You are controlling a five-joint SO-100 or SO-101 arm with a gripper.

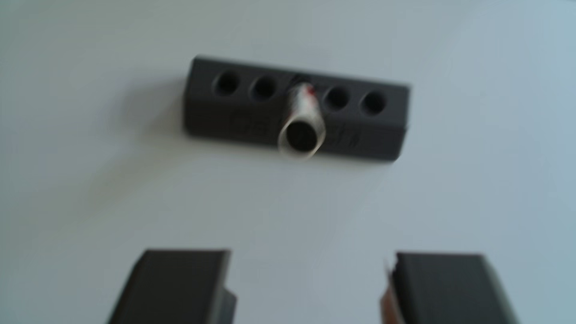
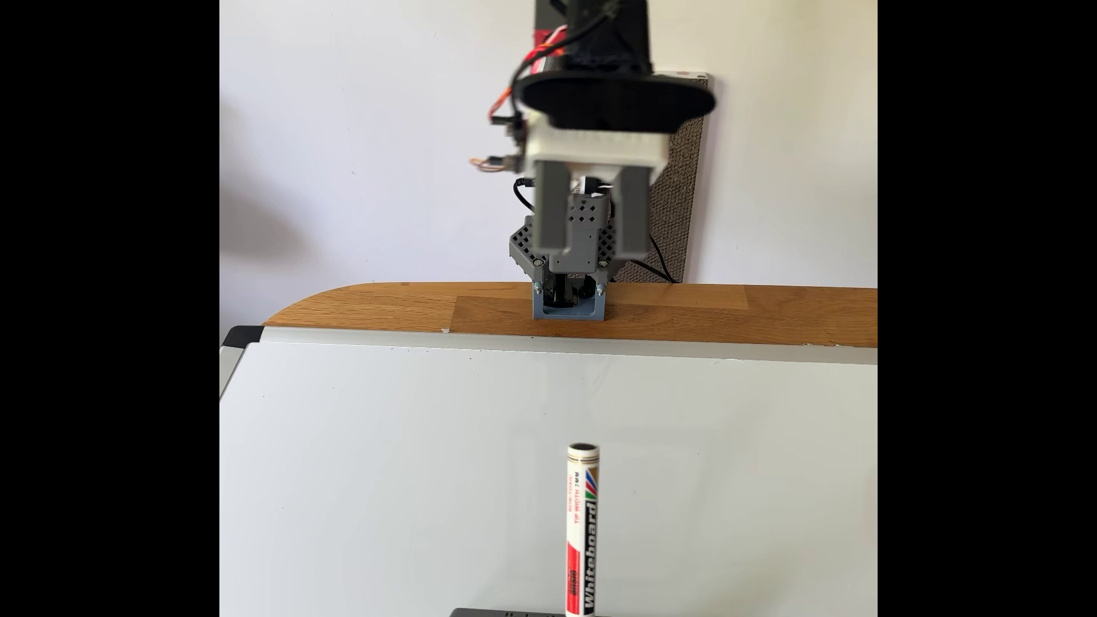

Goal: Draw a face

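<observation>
Hovering tool (image 2: 592, 246) — jaws wide apart, holding nothing.
Marker (image 2: 582, 528) stands upright in its holder (image 1: 296, 109), apparently well below the tool — blurred.

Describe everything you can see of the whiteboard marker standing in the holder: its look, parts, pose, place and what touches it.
The whiteboard marker stands upright in the middle hole of a dark five-hole holder on the whiteboard. Its barrel looks like white plastic, printed with "Whiteboard" on black, red lettering and coloured stripes. The upper end is round and dark in the other view. Only the holder touches it; the gripper hangs well above, jaws apart.
</observation>
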